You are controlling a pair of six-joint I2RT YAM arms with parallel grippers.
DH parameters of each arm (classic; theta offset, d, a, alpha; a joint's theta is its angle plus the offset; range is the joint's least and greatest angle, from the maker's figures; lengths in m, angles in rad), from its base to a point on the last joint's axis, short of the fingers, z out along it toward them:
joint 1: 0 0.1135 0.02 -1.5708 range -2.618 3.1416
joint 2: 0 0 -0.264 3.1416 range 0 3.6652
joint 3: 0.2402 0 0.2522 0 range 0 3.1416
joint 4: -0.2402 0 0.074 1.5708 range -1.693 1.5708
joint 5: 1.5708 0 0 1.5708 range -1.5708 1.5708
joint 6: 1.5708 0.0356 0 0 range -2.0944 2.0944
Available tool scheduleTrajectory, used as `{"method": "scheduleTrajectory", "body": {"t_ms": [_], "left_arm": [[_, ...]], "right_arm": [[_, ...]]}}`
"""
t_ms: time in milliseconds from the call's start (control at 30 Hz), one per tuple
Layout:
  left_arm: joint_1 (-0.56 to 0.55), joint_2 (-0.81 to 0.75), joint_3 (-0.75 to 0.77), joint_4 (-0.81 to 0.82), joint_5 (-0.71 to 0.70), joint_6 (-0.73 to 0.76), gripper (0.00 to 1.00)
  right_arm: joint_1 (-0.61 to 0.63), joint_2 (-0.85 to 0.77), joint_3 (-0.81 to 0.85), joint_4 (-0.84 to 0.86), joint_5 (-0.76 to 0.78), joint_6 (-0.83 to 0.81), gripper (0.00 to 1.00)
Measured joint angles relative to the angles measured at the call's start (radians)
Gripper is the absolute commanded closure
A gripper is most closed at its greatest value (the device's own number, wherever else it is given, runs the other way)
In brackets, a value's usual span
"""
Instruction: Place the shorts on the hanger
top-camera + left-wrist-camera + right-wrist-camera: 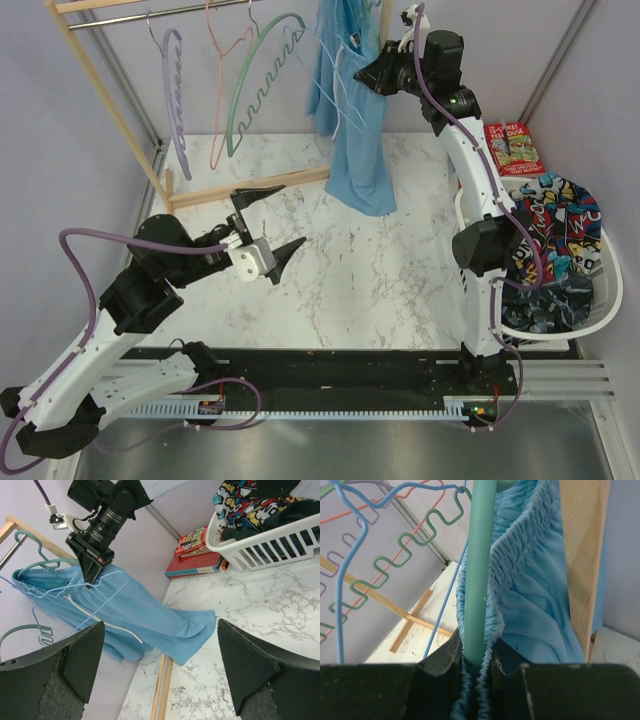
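**Right claw (pixel 476 656) pinching hanger (pixel 479 570) and shorts (pixel 530 580) up at the rack**

Right claw is pressing its dark, blunt fingers (pixel 442 655) almost together. The narrow gap between them is being filled by the hanger's smooth, thick teal plastic bar and a fold of ruched elastic waistband. From the wrist view the pads seem to be bearing on fabric rather than bare plastic, though the contact is partly hidden.

The shorts are hanging high at the back of the table (pixel 330 290), beside the pale wooden rack (pixel 110 100). They are soft sky-blue cloth with a fine mesh-like weave, bunching tightly at the waist and draping loose below, with one leg trailing down close to the marble. A white drawstring cord (pixel 100 617) is running diagonally across the front.

Left claw (pixel 278 225) is hovering high over the veined white marble, well apart from the garment. Its black, wedge-shaped fingers (pixel 75 665) are standing wide apart and empty.

On the rack, a dark green wavy-edged hanger (pixel 241 88) and a lilac notched hanger (pixel 176 100) are dangling to the left of the shorts, and a thin blue wire hanger (pixel 339 605) is hanging just beside the teal one.

At the table's right edge, a white slatted plastic basket (pixel 600 300) is sitting heaped with cartoon-print clothes (pixel 550 225), with a stack of books (pixel 512 148) lying behind it.
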Motion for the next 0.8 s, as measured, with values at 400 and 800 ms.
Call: {"method": "scheduleTrajectory", "body": {"t_ms": [400,800], "left_arm": [[0.015,0.000,-0.012,-0.023,-0.001,-0.008,0.01],[0.154,-0.023,-0.026,-0.026,0.002,-0.151,0.01]], "right_arm": [[0.000,0.000,-0.016,0.040,0.019,0.019,0.33],[-0.002,-0.178,-0.135,0.039,0.140,-0.040,0.11]]}}
